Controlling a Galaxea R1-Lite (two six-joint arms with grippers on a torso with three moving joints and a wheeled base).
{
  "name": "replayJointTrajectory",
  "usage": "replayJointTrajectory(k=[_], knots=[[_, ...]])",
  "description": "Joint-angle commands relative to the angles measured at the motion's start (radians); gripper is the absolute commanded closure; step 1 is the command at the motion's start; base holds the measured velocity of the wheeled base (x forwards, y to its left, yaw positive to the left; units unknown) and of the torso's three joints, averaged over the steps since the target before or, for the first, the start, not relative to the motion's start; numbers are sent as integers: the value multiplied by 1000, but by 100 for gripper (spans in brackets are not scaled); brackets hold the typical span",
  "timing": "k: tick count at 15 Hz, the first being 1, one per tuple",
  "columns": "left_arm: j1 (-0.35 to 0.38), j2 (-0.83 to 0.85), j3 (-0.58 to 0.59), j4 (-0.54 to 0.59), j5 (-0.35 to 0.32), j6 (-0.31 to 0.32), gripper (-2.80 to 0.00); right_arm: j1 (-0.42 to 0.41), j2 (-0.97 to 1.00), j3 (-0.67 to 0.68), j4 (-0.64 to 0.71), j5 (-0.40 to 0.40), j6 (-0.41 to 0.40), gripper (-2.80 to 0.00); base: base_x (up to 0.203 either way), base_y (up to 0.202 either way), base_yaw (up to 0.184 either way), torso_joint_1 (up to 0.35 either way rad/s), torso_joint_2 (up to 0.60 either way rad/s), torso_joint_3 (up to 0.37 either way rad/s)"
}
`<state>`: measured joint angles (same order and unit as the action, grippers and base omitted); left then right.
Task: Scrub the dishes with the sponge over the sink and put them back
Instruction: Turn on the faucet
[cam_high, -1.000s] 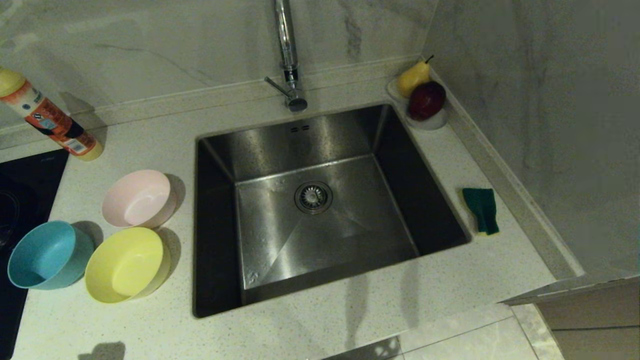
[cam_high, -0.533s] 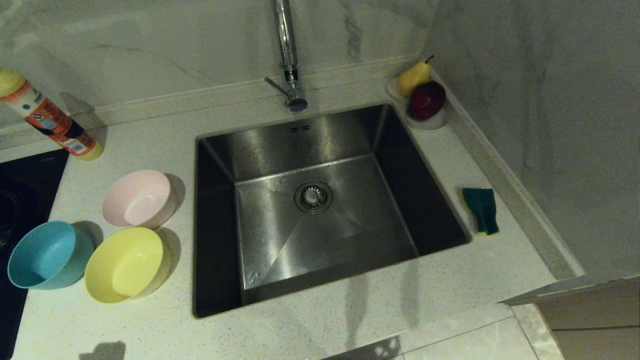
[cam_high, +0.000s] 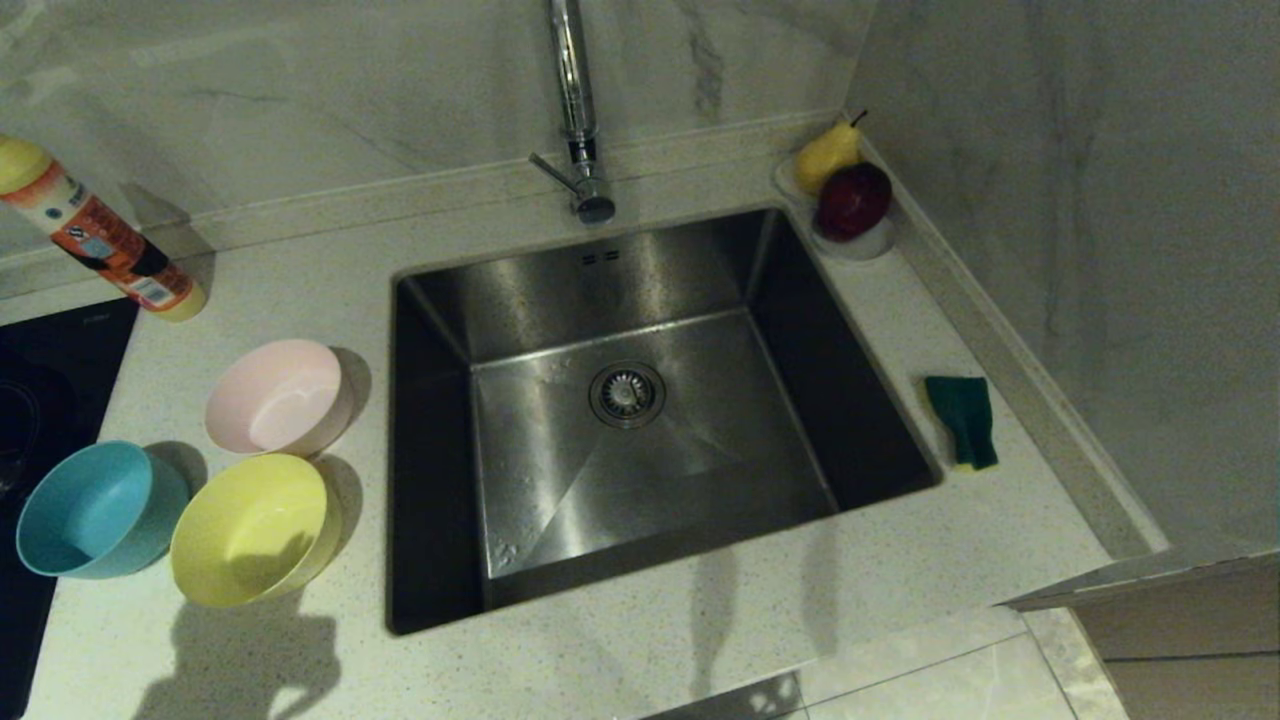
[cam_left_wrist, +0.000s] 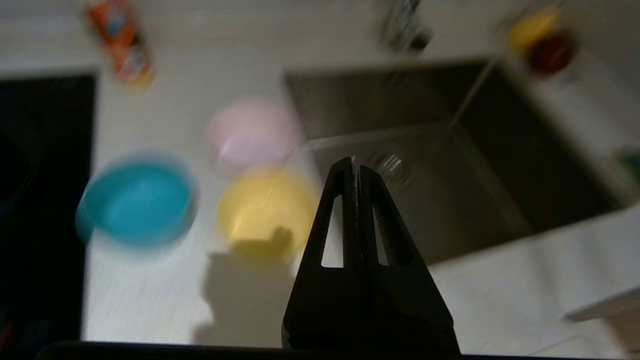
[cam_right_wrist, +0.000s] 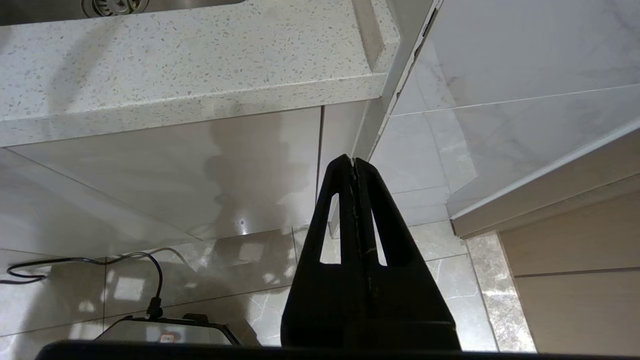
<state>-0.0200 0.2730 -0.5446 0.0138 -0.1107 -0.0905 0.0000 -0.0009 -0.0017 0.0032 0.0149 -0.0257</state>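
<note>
Three bowls stand on the counter left of the sink (cam_high: 640, 290): pale pink (cam_high: 278, 397), teal blue (cam_high: 95, 510) and yellow (cam_high: 250, 530). The sponge (cam_high: 962, 418), green face up, lies on the counter right of the sink. My left gripper (cam_left_wrist: 354, 167) is shut and empty, high above the counter's front, with the yellow bowl (cam_left_wrist: 265, 210), pink bowl (cam_left_wrist: 250, 132) and blue bowl (cam_left_wrist: 137, 200) below and ahead of it. Only its shadow shows in the head view. My right gripper (cam_right_wrist: 353, 164) is shut and empty, parked above counter height.
A tap (cam_high: 575, 110) rises behind the sink. A white dish with a pear (cam_high: 828, 155) and a dark red fruit (cam_high: 852, 200) sits at the back right corner. An orange bottle (cam_high: 95, 235) leans at the back left, and a black hob (cam_high: 40, 400) lies at the left edge.
The shadow at the counter's front left has grown and now reaches the yellow bowl: my left arm has risen and come forward. Bowls and sponge have not moved.
</note>
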Motion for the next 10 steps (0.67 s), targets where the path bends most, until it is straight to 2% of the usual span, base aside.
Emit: replayJointTrajectory(k=[1,3,5,7,10], knots=[[-1,371,-209,4,-23,-45,0,0,1,0,0,0,0,0,0,0,0,0,0,0],[-1,606,-379,1,-39,-130,0,0,1,0,0,0,0,0,0,0,0,0,0,0],[-2,833,-579,-4,-49,-247,0,0,-1,0,0,0,0,0,0,0,0,0,0,0],[-6,1036,-772,-14,-57,-391,0,0,1,0,0,0,0,0,0,0,0,0,0,0],[-14,1247,-919,-101,-64,-579,0,0,1,0,0,0,0,0,0,0,0,0,0,0]])
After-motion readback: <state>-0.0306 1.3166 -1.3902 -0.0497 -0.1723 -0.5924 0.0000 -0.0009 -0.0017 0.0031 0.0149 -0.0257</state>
